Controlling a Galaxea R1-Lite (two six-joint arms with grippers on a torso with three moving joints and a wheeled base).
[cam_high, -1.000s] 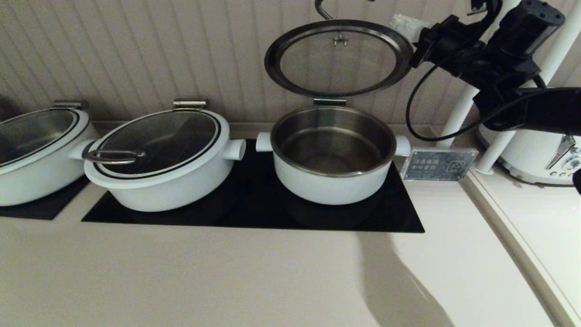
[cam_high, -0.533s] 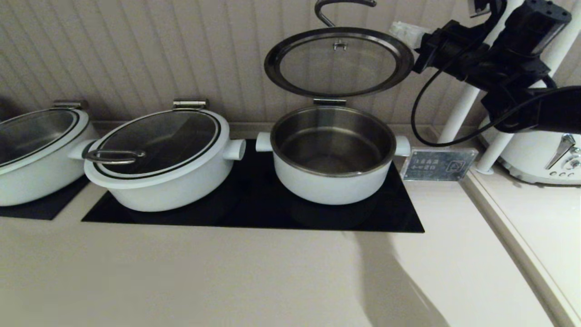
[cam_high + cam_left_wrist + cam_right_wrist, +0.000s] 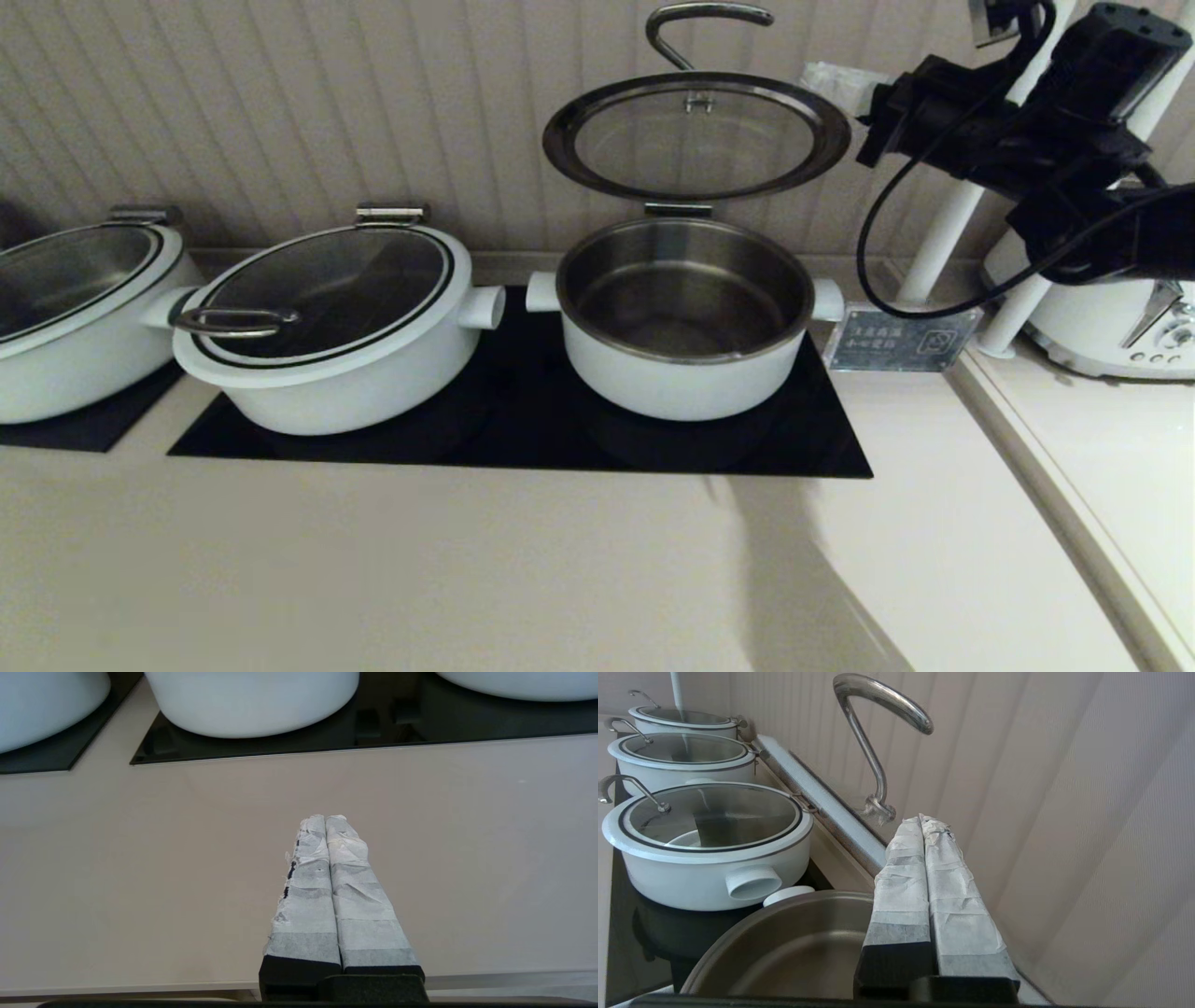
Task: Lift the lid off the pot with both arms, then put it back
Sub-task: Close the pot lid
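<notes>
Lid (image 3: pixel 696 140) and pot (image 3: pixel 684 317) are apart, yet joined: the round clear-glass lid stands swung up on a hinge at the pot's back rim, leaning toward the ribbed wall panel (image 3: pixel 280 103). Over the last second it has tipped forward and down, its loop handle (image 3: pixel 698 28) now wholly in sight, so I'd judge the return to the pot is under way.

Going left to right: the left gripper (image 3: pixel 327 820) hangs low over the pale, matte counter (image 3: pixel 373 560), its tape-wrapped fingers pressed together on nothing, well short of the cooktop. Next stand two wider white pots, the nearer one (image 3: pixel 336 327) closed under a glass lid with an off-centre handle, on the glossy black cooktop (image 3: pixel 523 439). Then the deep white pot, open, its brushed-steel inside bare, with stubby side handles. A small sign plate (image 3: pixel 901 338) leans just beside it.

Furthest right, the right gripper (image 3: pixel 921 820) sits by the lid's edge, its crinkled, taped fingers pressed together, gripping nothing; whether they touch the rim I cannot tell. The arm has drifted slightly rightward and down. A white appliance (image 3: pixel 1111 317) sits behind it.
</notes>
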